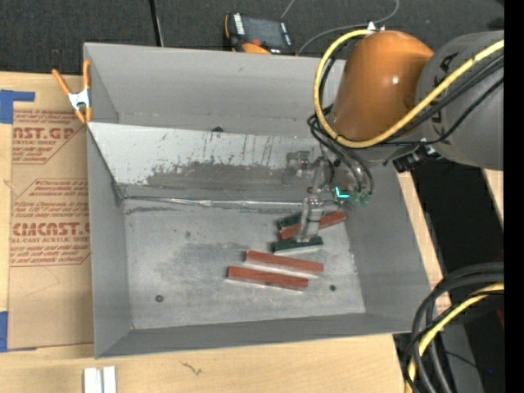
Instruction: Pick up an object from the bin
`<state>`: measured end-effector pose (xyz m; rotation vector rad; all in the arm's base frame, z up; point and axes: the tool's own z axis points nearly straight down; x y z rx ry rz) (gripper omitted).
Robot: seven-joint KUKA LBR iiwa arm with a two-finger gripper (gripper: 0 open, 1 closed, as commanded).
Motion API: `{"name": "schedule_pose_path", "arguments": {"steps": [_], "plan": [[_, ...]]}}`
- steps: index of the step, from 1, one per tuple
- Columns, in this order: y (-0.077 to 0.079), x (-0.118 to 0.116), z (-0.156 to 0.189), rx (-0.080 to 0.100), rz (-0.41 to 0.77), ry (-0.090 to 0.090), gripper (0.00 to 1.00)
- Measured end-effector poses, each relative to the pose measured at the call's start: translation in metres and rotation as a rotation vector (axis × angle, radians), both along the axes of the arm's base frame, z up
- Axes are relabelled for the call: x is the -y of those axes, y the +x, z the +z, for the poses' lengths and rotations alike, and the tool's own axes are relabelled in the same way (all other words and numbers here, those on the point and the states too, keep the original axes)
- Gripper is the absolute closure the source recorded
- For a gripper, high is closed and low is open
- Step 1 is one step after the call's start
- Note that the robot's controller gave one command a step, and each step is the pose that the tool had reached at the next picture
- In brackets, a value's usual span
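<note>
Where the arm enters from the right of the frame, the claw (310,229) is down at the bin (164,219) floor, right of centre, on a small cluster of flat pieces: a dark green strip (288,247) and a red piece (332,218) just beside it. Claw width, and whether it grips either piece: cannot tell. Two reddish-brown flat bars (284,262) lie side by side just below the cluster, nearer the frame's bottom edge.
</note>
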<state>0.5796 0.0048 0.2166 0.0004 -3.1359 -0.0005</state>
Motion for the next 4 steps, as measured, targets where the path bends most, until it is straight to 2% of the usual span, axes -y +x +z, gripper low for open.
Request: {"name": "schedule_pose_path", "arguments": {"steps": [1, 2, 3, 4], "plan": [[-0.025, -0.027, -0.133, -0.001, 0.136, 0.001, 0.0], [-0.095, 0.0, -0.147, 0.013, 0.123, 0.001, 0.0], [-0.096, -0.001, -0.147, 0.005, 0.127, 0.001, 1.0], [-0.058, 0.028, 0.045, 0.016, 0.109, -0.002, 1.0]]}}
